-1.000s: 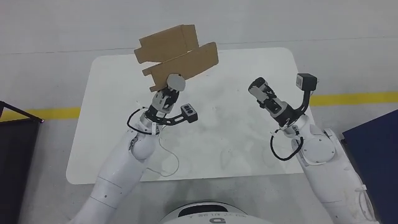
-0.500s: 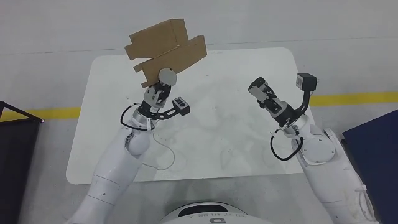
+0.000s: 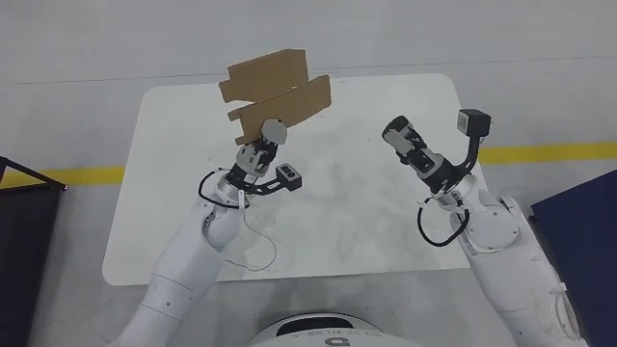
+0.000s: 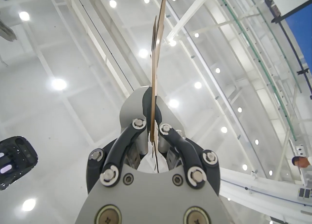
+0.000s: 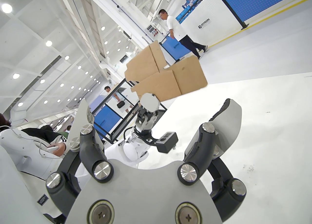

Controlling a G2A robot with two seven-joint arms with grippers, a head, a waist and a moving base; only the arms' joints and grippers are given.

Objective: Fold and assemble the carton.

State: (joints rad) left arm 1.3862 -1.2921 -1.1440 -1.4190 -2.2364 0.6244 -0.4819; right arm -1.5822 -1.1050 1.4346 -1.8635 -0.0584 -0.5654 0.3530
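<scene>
Carton point(image 3: 280, 92) swung right (flat, unfolded), pinched by left gripper point(image 4: 152, 105); right gripper point(image 3: 395, 131) wide.

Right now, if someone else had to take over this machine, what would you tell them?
Left gripper: shut on the lower edge of the carton, holding it in the air over the far part of the table.
Right gripper: open, empty, raised over the table's right side, apart from the carton.
Done: carton picked up.
Left to do: it is flat, no flap folded, so all folding and assembly.
</scene>
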